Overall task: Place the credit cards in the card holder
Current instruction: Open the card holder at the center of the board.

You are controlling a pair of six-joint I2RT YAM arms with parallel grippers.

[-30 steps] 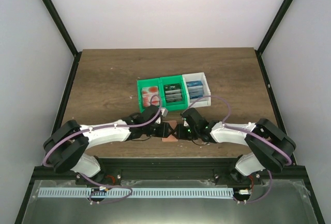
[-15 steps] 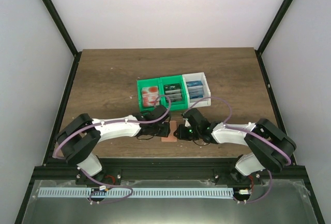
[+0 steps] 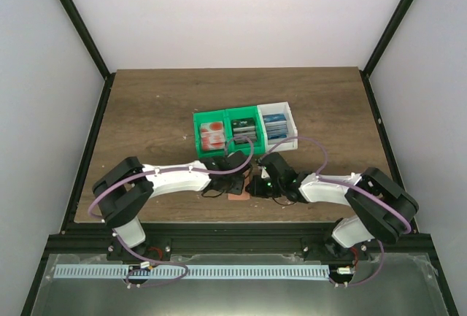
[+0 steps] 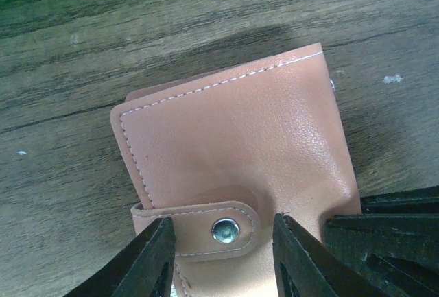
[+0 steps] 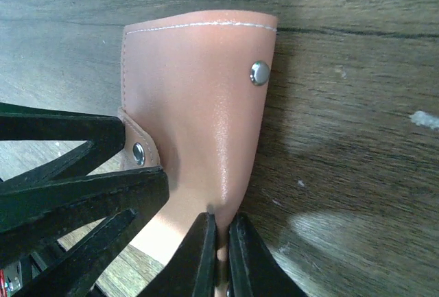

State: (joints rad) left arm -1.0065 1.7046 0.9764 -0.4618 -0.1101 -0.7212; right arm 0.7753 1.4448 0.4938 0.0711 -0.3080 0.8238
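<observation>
One card holder [image 4: 233, 132], right end effector [image 5: 221, 245] pinched on its edge, left end effector [image 4: 223, 245] open astride its tab [image 4: 188, 225].

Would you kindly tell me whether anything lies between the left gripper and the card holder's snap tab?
Nothing visible does. The left gripper, open, straddles the snap tab of the card holder, only bare leather between. The right gripper pinches the holder's edge, off to one side of the tab.
</observation>
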